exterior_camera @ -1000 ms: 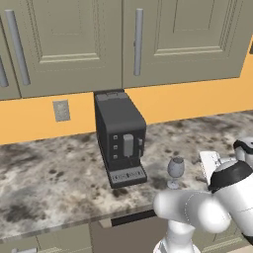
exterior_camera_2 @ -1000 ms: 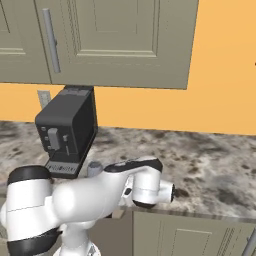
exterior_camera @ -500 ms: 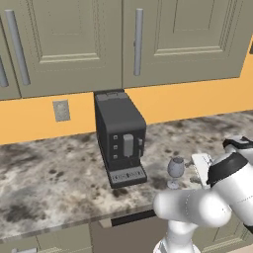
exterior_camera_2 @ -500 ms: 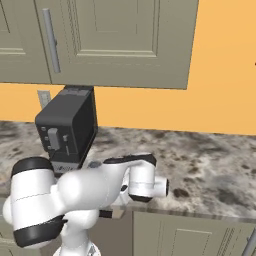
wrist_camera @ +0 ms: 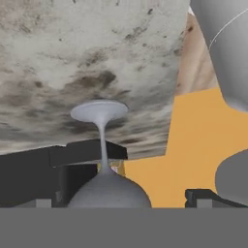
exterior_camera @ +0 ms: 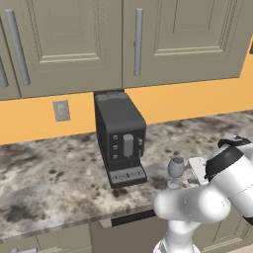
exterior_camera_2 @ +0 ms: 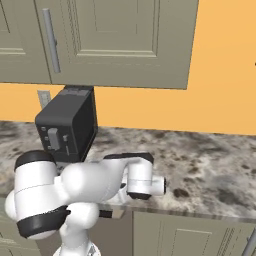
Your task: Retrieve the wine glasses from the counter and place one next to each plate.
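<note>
In the hand view, the bottom edge is cutting off the bowl of the wine glass (wrist_camera: 107, 191), which is appearing upside down because the camera is rolled, and the tool's finger tips (wrist_camera: 201, 196) are barely rising above that edge. In the left base view the robot's white forearm is covering part of the tool, which is showing as a small pale flat shape just beside the glass (exterior_camera: 175, 170). In the right base view the arm is hiding the lower front of the black coffee machine (exterior_camera_2: 67, 127).
</note>
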